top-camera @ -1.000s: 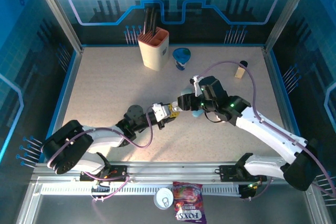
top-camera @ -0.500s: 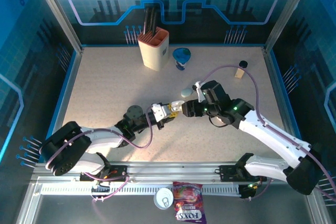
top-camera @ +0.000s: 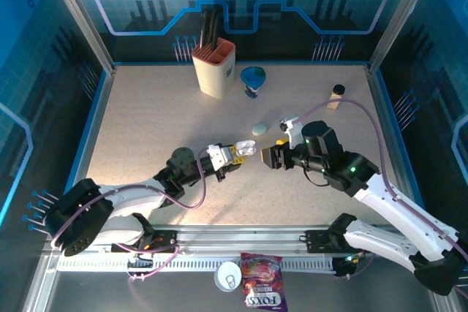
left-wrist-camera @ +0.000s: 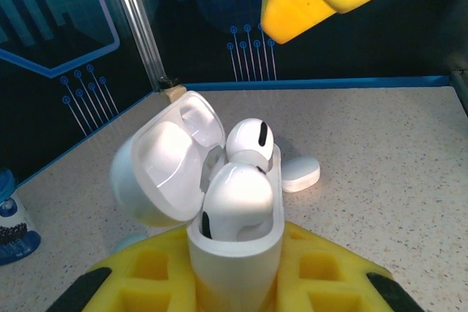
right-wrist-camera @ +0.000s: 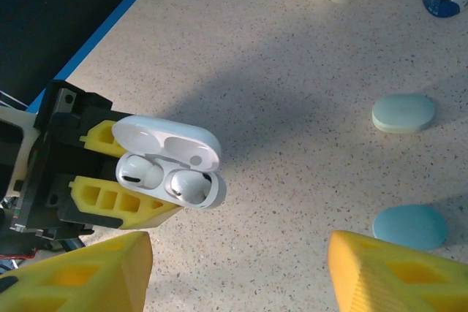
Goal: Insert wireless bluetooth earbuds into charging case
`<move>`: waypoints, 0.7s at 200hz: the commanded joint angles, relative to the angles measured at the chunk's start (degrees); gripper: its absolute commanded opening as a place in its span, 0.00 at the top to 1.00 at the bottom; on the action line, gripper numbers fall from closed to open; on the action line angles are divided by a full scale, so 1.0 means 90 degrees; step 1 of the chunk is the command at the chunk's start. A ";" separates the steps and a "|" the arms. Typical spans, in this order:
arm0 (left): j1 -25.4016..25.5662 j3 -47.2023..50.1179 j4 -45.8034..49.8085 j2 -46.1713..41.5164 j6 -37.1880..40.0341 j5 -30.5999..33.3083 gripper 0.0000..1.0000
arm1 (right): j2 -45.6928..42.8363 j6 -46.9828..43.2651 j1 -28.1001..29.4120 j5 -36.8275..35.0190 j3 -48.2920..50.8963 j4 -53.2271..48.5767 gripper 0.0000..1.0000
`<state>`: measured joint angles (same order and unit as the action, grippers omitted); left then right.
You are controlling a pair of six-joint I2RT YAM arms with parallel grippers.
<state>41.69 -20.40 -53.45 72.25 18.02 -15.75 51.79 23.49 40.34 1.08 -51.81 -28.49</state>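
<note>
Earbuds (left-wrist-camera: 235, 193) – two white ones, heads up and side by side – are seen seated in the wells of a white charging case (left-wrist-camera: 235, 268), whose lid (left-wrist-camera: 164, 166) is hinged back and stands open. The case is clamped between the yellow pads of the left gripper (top-camera: 235, 153), closed firmly on its lower body and holding it well above the speckled table (top-camera: 146, 122), near the middle.

The right gripper (top-camera: 272, 153) is held just to the right of the case, apart from it. Its yellow fingers (right-wrist-camera: 88, 272) are partly open and nothing is carried between them.

For this case the insertion is judged to be all but done: both wells are filled. In the left wrist view the nearer bud appears to sit a little proud, so a final press may be needed – it cannot be told for certain. The lid has not yet been shut.

Three closed pebble-shaped cases are left lying on the table beyond, a pale teal case, a deeper teal case and a white case; whether these are filled cannot be told.
</note>
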 commanded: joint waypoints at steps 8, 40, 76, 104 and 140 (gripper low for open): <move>0.0010 0.0055 0.0352 -0.0176 0.0230 -0.0172 0.90 | 0.0556 0.0208 -0.0126 0.0435 -0.0508 0.0133 0.35; 0.0011 0.0022 0.0422 -0.0176 0.0350 -0.0128 0.90 | 0.1526 0.0378 -0.0097 0.0640 -0.1175 -0.0034 0.36; 0.0015 0.0040 0.0335 -0.0244 0.0250 0.0088 0.90 | 0.2462 0.0226 -0.0062 0.0541 -0.1807 -0.0506 0.35; 0.0012 0.0060 0.0335 -0.0356 0.0047 0.0279 0.90 | 0.2690 -0.0216 -0.0007 0.0654 -0.1824 -0.0667 0.34; 0.0000 -0.0008 0.0553 -0.0473 -0.0058 0.0430 0.90 | 0.2244 -0.0752 0.0073 0.0909 -0.1450 -0.0796 0.33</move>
<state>41.76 -20.08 -47.94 70.26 19.09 -14.28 75.42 21.56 39.97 6.13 -66.94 -31.73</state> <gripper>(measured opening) 0.201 0.671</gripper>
